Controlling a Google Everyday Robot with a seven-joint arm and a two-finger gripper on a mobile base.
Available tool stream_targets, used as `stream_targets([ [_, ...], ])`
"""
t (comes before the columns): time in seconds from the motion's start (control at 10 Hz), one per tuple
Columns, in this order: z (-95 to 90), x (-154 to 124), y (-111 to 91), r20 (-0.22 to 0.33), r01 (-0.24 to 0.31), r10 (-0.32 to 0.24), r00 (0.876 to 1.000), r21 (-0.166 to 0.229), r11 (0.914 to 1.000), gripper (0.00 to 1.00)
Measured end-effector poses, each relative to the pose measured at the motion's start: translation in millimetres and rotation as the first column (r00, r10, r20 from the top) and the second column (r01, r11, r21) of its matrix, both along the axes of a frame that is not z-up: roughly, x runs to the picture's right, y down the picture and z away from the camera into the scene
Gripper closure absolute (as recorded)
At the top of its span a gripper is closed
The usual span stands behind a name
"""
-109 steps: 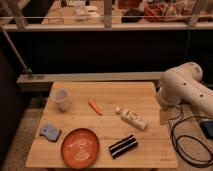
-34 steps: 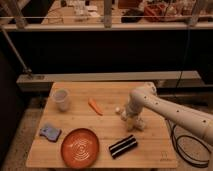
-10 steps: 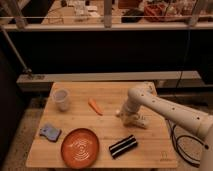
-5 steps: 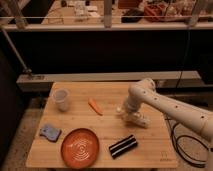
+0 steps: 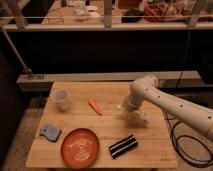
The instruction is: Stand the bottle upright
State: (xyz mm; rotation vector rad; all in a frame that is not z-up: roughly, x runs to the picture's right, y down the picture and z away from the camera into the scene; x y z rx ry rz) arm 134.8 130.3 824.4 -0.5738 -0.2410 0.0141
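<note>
The bottle [image 5: 140, 118] is held on its side above the wooden counter, right of the centre, its capped end pointing toward the far left. It is being pinched near that end by the gripper [image 5: 128, 111], whose fingers are closed in on it from above. The bottle's pale body is showing just to the right of the gripper and is lifted clear of the wood, not upright. The white arm [image 5: 167, 102] is being stretched in from the right edge of the scene, bent down over the bottle.

A small orange carrot [image 5: 95, 106] is lying just to the left of the gripper, apart from the bottle. A black-and-white striped block [image 5: 123, 146] is sitting on the near side of the bottle, also apart from it. An orange plate [image 5: 80, 147] is placed at the near left, with a blue cloth [image 5: 50, 132] beside it at the left edge. A translucent white cup [image 5: 61, 99] is standing upright at the far left. A dark cable [image 5: 186, 146] is looped on the floor to the right of the counter.
</note>
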Motion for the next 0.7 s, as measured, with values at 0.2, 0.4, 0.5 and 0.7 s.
stream_targets([
  [0.2, -2.8, -2, -5, 0.012, 0.002, -0.002, 1.000, 0.014, 0.9999, 0.95],
  [0.4, -11.1, -1, -13, 0.042, -0.017, 0.016, 0.999, 0.026, 0.9995, 0.95],
  [0.5, -17.3, 0, -19, 0.063, -0.022, 0.020, 0.998, 0.033, 0.9992, 0.95],
  [0.7, -24.3, -4, -28, 0.100, -0.025, 0.021, 0.995, 0.043, 0.9988, 0.95],
])
